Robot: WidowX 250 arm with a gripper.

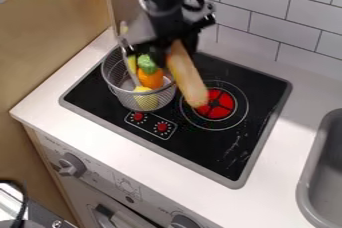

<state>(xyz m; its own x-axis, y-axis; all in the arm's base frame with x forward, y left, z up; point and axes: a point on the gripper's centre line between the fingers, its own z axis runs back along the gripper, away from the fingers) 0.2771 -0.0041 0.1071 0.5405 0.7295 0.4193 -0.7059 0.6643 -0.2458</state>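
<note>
While the black gripper (171,45) is clamped on its upper end, a long, tan, loaf-shaped toy (188,78) hangs below it, long axis slanting down and rightward in view, lower end pointing towards the round red burner (220,104), just right of the silver mesh basket (143,97) holding colourful toy vegetables (151,78).

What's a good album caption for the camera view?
A black gripper holds a long, bread-like piece by a mesh basket of colourful toy food on a black stovetop.
</note>
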